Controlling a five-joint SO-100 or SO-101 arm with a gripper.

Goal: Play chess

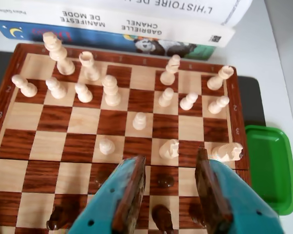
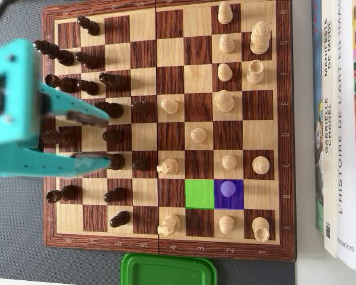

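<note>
The arm moves over the dark side, holding nothing.

In the wrist view, the gripper [image 1: 168, 168] is wide open and empty above the board [image 1: 34, 146], with a white knight [image 1: 169, 148] just past its tips. In the overhead view, the gripper [image 2: 101, 138] hangs over the dark pieces at the left. A white pawn [image 2: 228, 189] sits on a purple square [image 2: 237, 200], right beside a green square [image 2: 199, 194]. I think the arm must reach across, grab that pawn, and slide it onto green.

I'd call this a home desk: books [image 2: 338, 119] on fashion and art lie at 3 o'clock beside the chessboard [image 2: 166, 243].
</note>
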